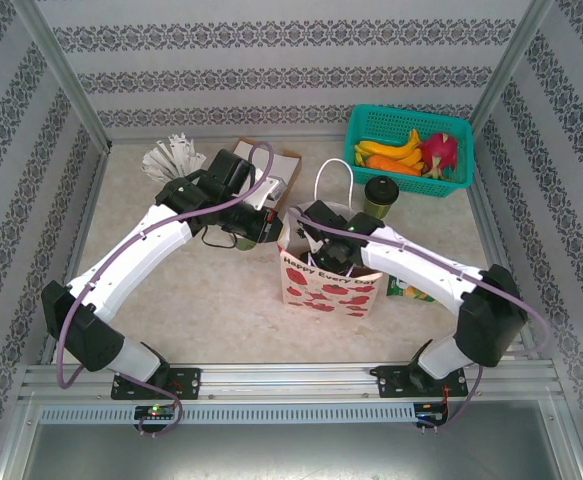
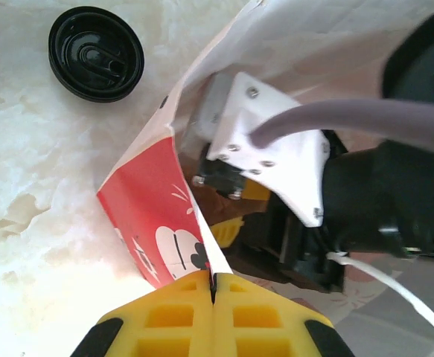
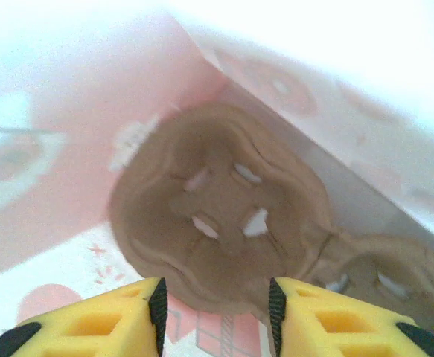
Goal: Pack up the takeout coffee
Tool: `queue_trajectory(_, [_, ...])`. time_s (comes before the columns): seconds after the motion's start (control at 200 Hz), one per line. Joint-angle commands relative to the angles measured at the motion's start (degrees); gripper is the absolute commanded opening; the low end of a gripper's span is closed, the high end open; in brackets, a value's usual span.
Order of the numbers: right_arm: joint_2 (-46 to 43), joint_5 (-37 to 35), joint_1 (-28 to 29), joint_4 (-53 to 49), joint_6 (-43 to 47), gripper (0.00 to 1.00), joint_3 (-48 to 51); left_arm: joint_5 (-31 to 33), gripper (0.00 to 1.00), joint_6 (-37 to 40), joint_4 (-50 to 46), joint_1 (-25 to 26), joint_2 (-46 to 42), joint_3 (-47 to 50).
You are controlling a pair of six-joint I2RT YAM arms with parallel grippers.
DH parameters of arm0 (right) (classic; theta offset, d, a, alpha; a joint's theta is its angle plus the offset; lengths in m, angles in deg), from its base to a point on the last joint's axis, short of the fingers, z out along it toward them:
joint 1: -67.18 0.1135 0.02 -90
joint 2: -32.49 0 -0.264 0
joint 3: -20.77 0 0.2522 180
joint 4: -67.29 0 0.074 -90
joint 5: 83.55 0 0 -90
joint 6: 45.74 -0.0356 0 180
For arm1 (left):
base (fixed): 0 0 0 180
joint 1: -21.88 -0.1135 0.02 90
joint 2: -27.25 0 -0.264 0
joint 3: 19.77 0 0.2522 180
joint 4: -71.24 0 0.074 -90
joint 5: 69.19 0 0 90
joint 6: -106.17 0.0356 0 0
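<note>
My left gripper (image 2: 213,281) was clamped on the rim of the red-and-white paper bag (image 2: 142,212). My right gripper (image 3: 215,299) was apart inside it, over the brown cardboard carrier (image 3: 217,201). Lose that rim and the bag probably would've folded shut.

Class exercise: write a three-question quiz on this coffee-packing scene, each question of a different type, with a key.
1. True or false: the left gripper is shut on the paper bag's edge.
2. What lies in the bag under the open right gripper? A) bananas B) a brown cup carrier C) a black lid
3. Fill in: the lidded coffee cup stands outside the bag, near the teal ____.
Key: 1 true; 2 B; 3 basket.
</note>
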Motion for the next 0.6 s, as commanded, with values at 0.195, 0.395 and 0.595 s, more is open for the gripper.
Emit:
queue_trajectory(0.195, [-10.83,7.74,-1.18,10.85,-0.76,0.45,1.6,1.93,0.0,1.58,-3.04,0.38,0.74,-2.66])
queue_trajectory(0.395, [-12.77,8.39,-1.55,12.47,-1.17,0.51,2.08,1.73,0.0,1.75,-3.26,0.39,0.77,-3.49])
queue_trajectory(0.595, [-14.2,10.67,-1.68,12.95,-1.23,0.53,1.58,2.28,0.0,1.84,-3.85,0.36,1.4,-4.2])
